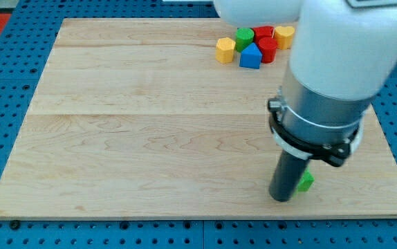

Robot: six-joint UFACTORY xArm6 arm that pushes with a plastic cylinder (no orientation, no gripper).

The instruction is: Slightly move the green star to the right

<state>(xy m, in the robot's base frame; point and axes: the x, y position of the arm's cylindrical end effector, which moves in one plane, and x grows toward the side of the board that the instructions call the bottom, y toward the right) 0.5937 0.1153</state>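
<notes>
A pale wooden board [150, 124] lies on a blue pegboard [5, 76]. Near its top edge sits a tight cluster: a yellow block [225, 50], a green block [245, 36], a blue block [250, 57], two red blocks [267, 48], another yellow block [284, 36]. Toward the bottom right, my tip [281, 198] stands against the green star's [306, 181] left side, seemingly touching, though the rod hides most of it.

I see a pale wooden board [150, 138] with fine grain lines, on a blue base [5, 90] dotted with dark holes. The blocks — two yellow [225, 50], [284, 36], two red [267, 49], [263, 32], one blue [250, 57], two green [245, 36]. My dark rod hides most of a green block [306, 181].
</notes>
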